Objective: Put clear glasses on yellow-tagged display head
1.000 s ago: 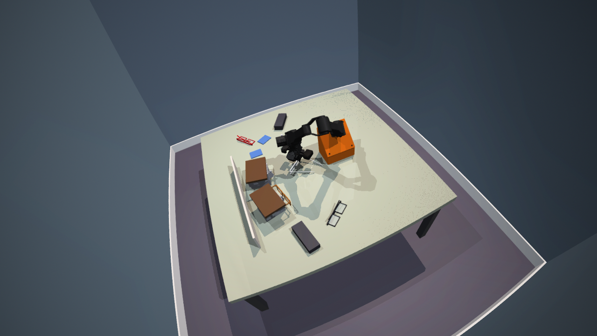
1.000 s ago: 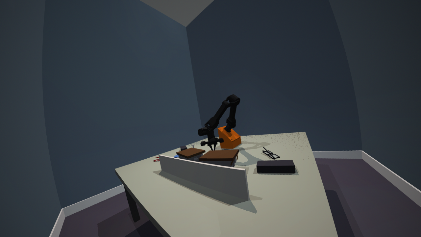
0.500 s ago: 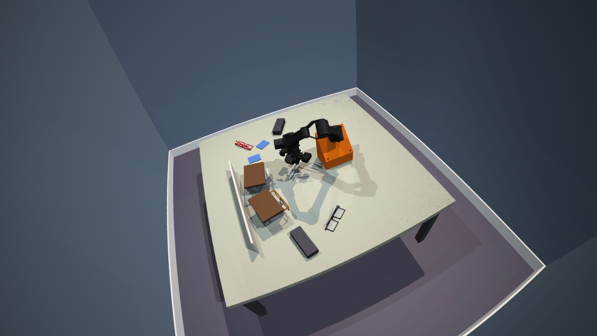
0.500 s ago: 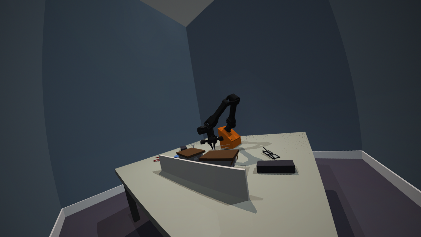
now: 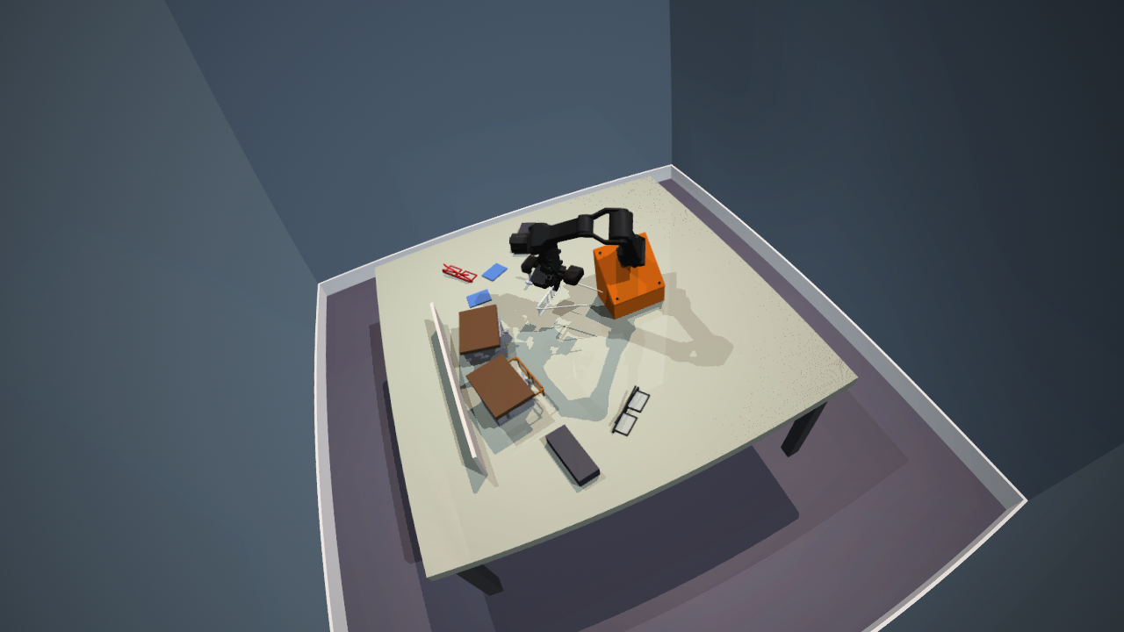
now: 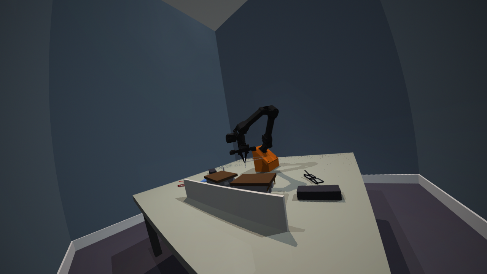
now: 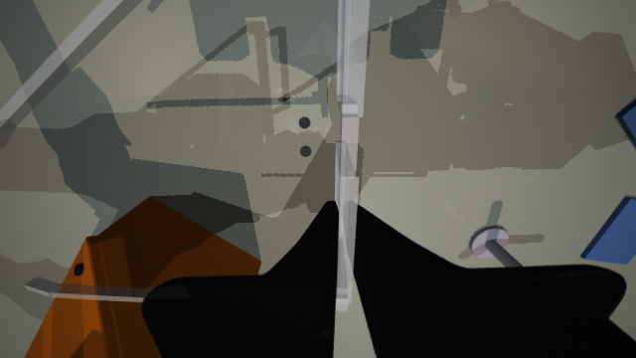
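While hovering over the bench [image 5: 746, 314] [image 6: 340, 238] [image 7: 422, 209], got the tool [image 5: 556, 287] [image 6: 244, 161] [image 7: 339, 209] clamped on the clear glasses [image 5: 547, 300] [image 6: 245, 164] [image 7: 349, 129], near one end of the front frame. Held up off the bench, temples pointing toward the orange base [image 5: 652, 290] [image 6: 260, 165] [image 7: 164, 229], so not on any head. Moving outward, can spot one blue tile [image 5: 494, 271] [image 7: 611, 236] and another blue tile [image 5: 479, 298] [image 6: 204, 180] [image 7: 628, 121], then red glasses [image 5: 458, 272] [image 6: 181, 183] just beyond. Next, two heads side by side: one brown-topped head [image 5: 479, 328] [image 6: 220, 176], plus a second brown-topped head [image 5: 500, 384] [image 6: 253, 179] with an orange frame [image 5: 537, 384] [image 6: 274, 179] at the front. Can't make out which has the yellow tag, sorry. Further off, black glasses [image 5: 631, 411] [image 6: 313, 176] near a long dark box [image 5: 572, 455] [image 6: 319, 192]. Behind both heads, a white panel [image 5: 453, 381] [image 6: 234, 204] standing upright.
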`<move>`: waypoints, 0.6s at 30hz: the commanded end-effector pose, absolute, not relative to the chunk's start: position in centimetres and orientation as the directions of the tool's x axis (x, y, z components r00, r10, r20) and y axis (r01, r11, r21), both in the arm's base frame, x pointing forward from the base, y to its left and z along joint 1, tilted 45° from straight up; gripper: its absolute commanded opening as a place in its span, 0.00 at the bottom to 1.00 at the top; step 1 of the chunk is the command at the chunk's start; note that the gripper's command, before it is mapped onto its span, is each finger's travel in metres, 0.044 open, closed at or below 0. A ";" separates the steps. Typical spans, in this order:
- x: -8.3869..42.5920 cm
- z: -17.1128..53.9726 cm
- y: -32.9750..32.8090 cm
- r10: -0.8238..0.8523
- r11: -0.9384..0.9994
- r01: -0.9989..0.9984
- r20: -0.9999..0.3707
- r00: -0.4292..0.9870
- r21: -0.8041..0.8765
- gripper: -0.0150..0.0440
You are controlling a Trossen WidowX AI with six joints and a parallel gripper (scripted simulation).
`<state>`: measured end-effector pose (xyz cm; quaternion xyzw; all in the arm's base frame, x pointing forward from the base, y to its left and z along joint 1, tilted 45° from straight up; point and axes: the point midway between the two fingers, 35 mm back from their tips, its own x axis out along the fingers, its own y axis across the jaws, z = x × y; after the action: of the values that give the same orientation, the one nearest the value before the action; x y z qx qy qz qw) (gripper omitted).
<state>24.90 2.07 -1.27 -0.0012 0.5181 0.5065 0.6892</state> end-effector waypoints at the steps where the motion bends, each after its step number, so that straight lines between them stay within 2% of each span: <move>1: 24.9 -0.8 1.7 0.694 0.487 -0.702 -0.718 -0.049 0.519 0.25; 18: 27.7 -4.6 -4.1 0.677 0.574 -0.596 -0.735 -0.041 0.562 0.25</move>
<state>27.11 -2.71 -3.85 0.0327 0.5508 0.4694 0.6894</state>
